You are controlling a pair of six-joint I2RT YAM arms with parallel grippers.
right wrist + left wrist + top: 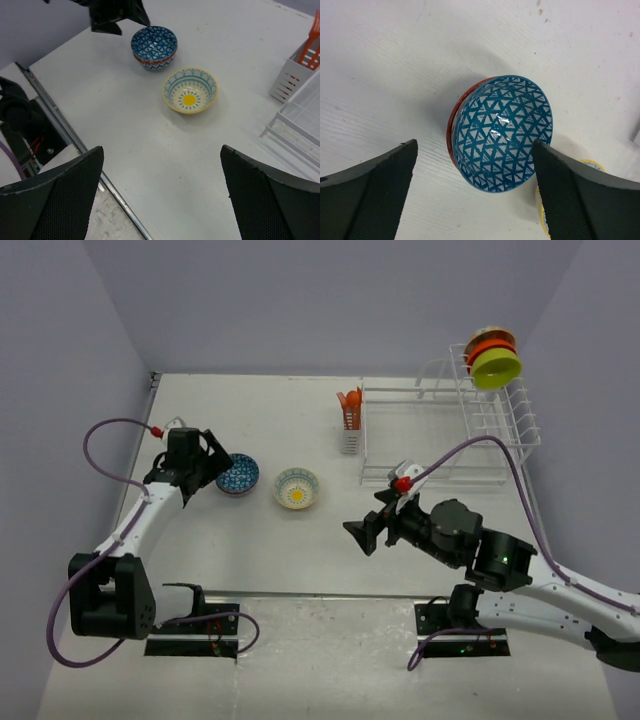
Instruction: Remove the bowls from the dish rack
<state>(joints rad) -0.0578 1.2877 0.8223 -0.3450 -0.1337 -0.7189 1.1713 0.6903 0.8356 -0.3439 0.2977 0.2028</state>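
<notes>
A blue-patterned bowl [238, 474] sits on the table, nested in a red-rimmed bowl [451, 131]; it also shows in the left wrist view [502, 132] and the right wrist view [154, 45]. My left gripper [212, 468] is open and empty just left of it, jaws spread wide [475, 195]. A cream bowl with a yellow centre [297, 488] lies to its right [190, 90]. The white dish rack [440, 430] holds a lime-green bowl [497, 368], an orange bowl [488, 346] and another behind them at its far right end. My right gripper [365, 532] is open and empty above bare table [162, 200].
A white caddy with orange utensils [350, 422] stands at the rack's left end [295, 75]. The table's near edge has a metal strip [65, 130]. Grey walls close in on the left, back and right.
</notes>
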